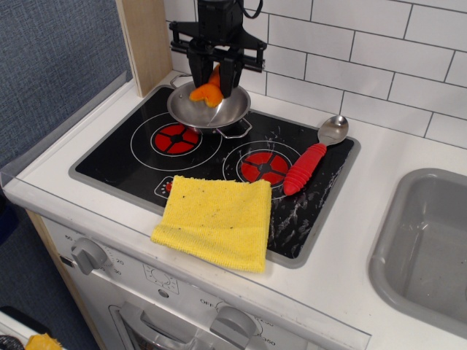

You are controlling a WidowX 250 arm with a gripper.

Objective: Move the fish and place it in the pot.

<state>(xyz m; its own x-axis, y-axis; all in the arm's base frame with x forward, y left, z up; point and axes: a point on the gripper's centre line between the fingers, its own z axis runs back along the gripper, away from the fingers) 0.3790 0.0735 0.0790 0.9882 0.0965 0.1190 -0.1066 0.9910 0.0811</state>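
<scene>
Over the back-left corner of the hob [292, 211], black claw [211, 73] hanging straight down, arm dropping in from the top of the frame. Nipped tight between the two dark fingers [197, 69]: the orange fish [207, 90], tilted, body poking out below the tips. Held just above the bowl of the pot [219, 113], over its rear half; whether it brushes the metal, cannot tell from this angle. Shiny steel pot sitting on the black glass behind the left red ring [174, 138], one thin wire handle sticking out toward the front right.

Further right, second red ring [257, 165] in plain sight. Beside that, red ribbed spoon [310, 162] lying slantwise, silver bowl end up on the white bench [379, 146], handle down across the glass. Up front, yellow cloth [217, 221] spread flat, covering the hob's front edge and spilling onto the bench. Far right, grey sink [427, 248] sunk into the bench top. White tiles [379, 58] along the back, wooden post [144, 44] at the left, round knobs [87, 255] on the front panel below.
</scene>
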